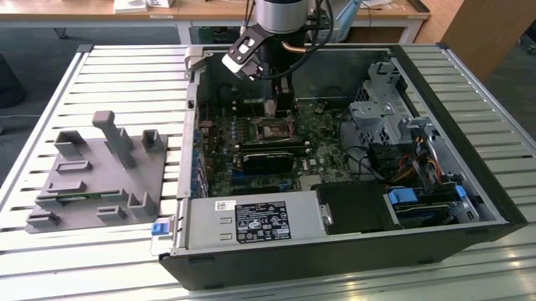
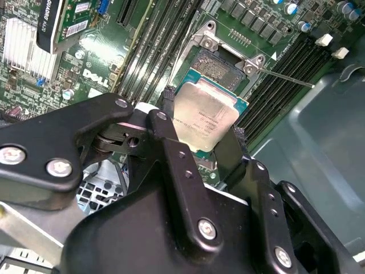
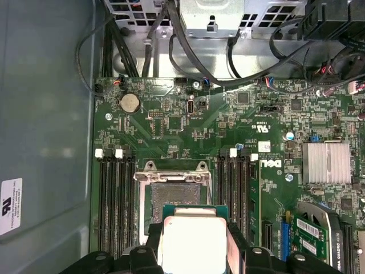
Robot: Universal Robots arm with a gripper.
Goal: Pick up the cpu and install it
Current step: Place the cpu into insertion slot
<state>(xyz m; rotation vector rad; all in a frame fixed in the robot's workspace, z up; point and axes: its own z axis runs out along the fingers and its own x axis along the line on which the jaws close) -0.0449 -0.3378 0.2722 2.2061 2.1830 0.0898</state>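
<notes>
The cpu (image 2: 206, 116), a flat square chip with a shiny silver top and a thin green rim, sits between the black fingers (image 2: 238, 149) of my gripper (image 2: 205, 123), which is shut on its edges. In both wrist views it hangs just above the open motherboard socket (image 2: 223, 61), partly overlapping it. The first wrist view has the cpu (image 3: 193, 240) near the socket (image 3: 174, 193), whose metal frame lies open. In the exterior view my gripper (image 1: 282, 103) reaches down into the open computer case, over the socket (image 1: 275, 129).
A grey plastic fixture (image 1: 96, 175) lies on the slatted table at the exterior view's left. Inside the case (image 1: 469, 125) are memory slots (image 3: 114, 194), a graphics card (image 1: 268, 160), a power supply (image 1: 251, 221), a drive cage (image 1: 381, 116) and cables (image 3: 251, 68). A thin socket lever (image 2: 288, 79) sticks out.
</notes>
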